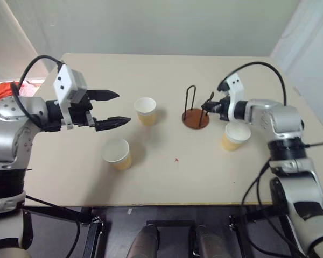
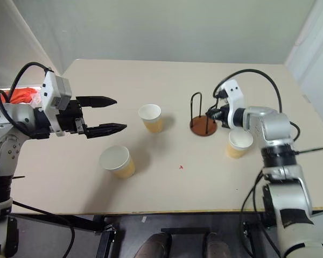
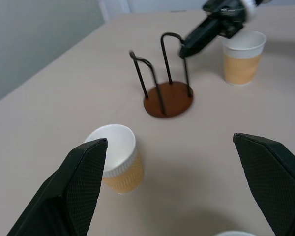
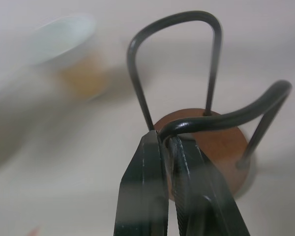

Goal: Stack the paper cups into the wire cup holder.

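Three tan paper cups stand upright on the beige table (image 1: 204, 172): one at mid-table (image 1: 145, 111), one nearer the front (image 1: 117, 154), and one at the right (image 1: 235, 135). Between the middle and right cups stands the wire cup holder (image 1: 196, 118), a brown disc with two black wire loops and no cup inside. My right gripper (image 4: 166, 140) is shut on the top of the loop closest to it, behind and left of the right cup. My left gripper (image 1: 124, 108) hovers open over the table, left of the middle cup (image 3: 115, 157), with nothing between its fingers (image 3: 86, 182).
A red-orange cloth (image 1: 0, 91) lies past the table's left edge. A black cable (image 1: 258, 64) arcs over my right forearm. The table's front edge runs close below the near cup, with bare surface in the centre front (image 1: 177, 166).
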`<state>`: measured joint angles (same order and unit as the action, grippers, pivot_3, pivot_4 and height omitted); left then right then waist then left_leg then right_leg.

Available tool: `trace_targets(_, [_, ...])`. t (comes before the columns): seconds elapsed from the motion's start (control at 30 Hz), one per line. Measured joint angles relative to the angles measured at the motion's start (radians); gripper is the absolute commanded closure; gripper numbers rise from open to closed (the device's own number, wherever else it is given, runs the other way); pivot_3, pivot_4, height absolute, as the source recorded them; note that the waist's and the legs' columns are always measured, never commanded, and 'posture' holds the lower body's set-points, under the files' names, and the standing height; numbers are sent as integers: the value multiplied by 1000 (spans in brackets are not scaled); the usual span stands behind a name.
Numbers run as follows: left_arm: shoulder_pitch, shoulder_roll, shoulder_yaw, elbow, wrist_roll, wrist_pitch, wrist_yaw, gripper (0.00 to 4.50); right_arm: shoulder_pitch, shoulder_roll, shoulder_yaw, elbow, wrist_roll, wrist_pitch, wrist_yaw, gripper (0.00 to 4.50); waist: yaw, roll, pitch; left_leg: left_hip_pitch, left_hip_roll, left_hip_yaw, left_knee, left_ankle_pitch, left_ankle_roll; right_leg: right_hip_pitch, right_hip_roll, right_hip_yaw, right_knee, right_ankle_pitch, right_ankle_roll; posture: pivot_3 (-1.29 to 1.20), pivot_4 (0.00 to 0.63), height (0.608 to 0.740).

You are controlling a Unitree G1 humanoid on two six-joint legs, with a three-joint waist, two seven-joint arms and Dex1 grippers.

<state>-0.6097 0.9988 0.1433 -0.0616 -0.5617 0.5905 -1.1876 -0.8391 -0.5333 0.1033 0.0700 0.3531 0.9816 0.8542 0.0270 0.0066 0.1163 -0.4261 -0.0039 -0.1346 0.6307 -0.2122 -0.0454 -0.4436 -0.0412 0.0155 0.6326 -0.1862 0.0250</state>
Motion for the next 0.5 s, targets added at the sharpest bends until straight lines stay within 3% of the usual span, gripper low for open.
trace_targets(0.23, [26,43,0,-39,-51,31,-94,0,122,-88,32,-310,148,110,109,4479,-4,0,0,0,1,1,0,1,0,0,1,1,-1,1,1,0,150,740])
trace_targets(0.5, [81,83,-2,-85,-64,30,-168,0,153,-143,93,-412,171,108,126,4479,-5,-1,0,2,1,1,1,-1,11,1,1,2,2,-2,-6,0,150,740])
